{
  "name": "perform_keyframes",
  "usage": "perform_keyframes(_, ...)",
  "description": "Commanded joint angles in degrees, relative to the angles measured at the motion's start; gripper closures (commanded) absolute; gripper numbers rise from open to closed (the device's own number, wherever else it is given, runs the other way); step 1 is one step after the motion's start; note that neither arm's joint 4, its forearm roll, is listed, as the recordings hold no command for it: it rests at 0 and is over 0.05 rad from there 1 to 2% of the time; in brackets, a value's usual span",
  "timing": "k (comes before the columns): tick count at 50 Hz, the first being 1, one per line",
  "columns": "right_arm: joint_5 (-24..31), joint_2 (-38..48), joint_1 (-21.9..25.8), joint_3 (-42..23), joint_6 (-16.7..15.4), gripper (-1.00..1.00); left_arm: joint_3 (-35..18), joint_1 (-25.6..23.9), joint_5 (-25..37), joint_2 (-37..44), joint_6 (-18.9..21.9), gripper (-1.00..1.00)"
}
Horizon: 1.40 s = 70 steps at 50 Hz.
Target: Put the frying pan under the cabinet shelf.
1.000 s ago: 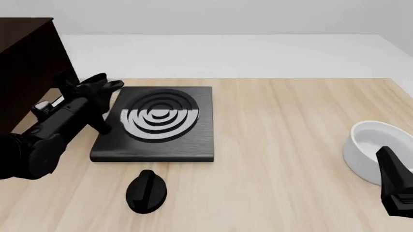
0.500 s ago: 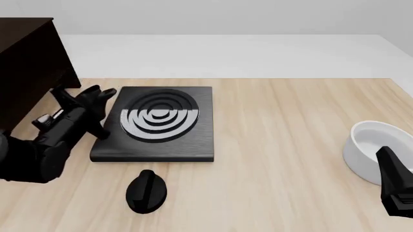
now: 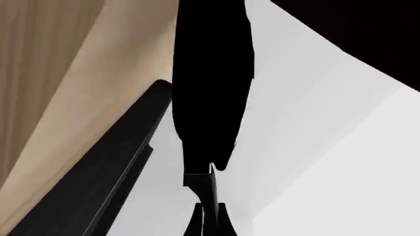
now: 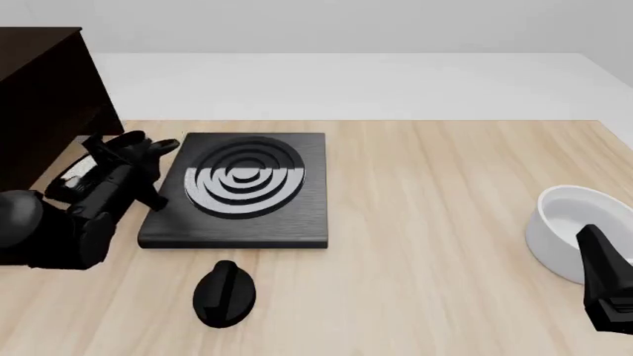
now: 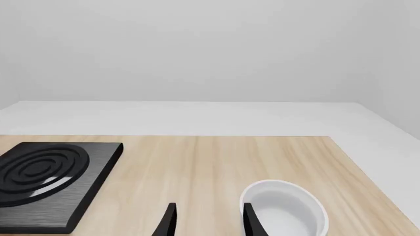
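Observation:
My left gripper (image 4: 127,159) is shut on the short handle of the frying pan (image 4: 150,143). It holds the pan on edge, just off the left side of the square black plate. In the left wrist view the pan (image 3: 211,83) is a thin black edge-on shape rising from the closed gripper (image 3: 204,223). The dark cabinet shelf (image 4: 40,96) stands at the far left of the table, a short way left of the pan, and its dark board (image 3: 367,34) fills a corner of the left wrist view. My right gripper (image 5: 208,223) is open and empty at the near right (image 4: 603,285).
A square black plate with rings (image 4: 237,189) lies left of centre, close beside my left arm. A small black knob-like object (image 4: 224,293) sits in front of it. A white bowl (image 4: 568,222) stands by my right gripper, also seen as the bowl (image 5: 285,209).
My left arm has drawn back and to the left with the pan, away from the black plate and closer to the cabinet. The right arm has not moved.

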Motion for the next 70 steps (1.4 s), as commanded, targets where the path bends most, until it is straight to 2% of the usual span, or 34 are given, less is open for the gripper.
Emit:
perform_keyframes(1,0.0,0.0,0.0,0.0,0.0,-1.0,-2.5,3.9,-0.4,4.9,0.0,1.0)
perform_keyframes(26,0.0,0.0,0.0,0.0,0.0,-1.0,-4.2,10.1,-0.3,10.1,0.0,1.0)
perform_keyframes(39,0.0,0.0,0.0,0.0,0.0,-1.0,-4.2,11.8,-0.7,13.0,0.1,1.0)
perform_keyframes(43,0.0,0.0,0.0,0.0,0.0,-1.0,-4.1,12.7,0.7,14.5,3.0,1.0)
perform_keyframes(46,0.0,0.0,0.0,0.0,0.0,-1.0,-4.6,12.6,0.4,15.5,3.3,1.0)
perform_keyframes(48,0.0,0.0,0.0,0.0,0.0,-1.0,-4.9,14.0,1.5,16.3,5.5,1.0)
perform_keyframes(50,0.0,0.0,0.0,0.0,0.0,-1.0,-5.2,13.5,1.4,17.2,5.4,1.0)
perform_keyframes(51,0.0,0.0,0.0,0.0,0.0,-1.0,-5.3,14.7,1.9,16.7,7.0,1.0)
perform_keyframes(60,0.0,0.0,0.0,0.0,0.0,-1.0,-7.5,14.8,4.0,19.7,10.2,1.0)
perform_keyframes(70,0.0,0.0,0.0,0.0,0.0,-1.0,-9.3,17.6,6.7,21.3,13.9,1.0)
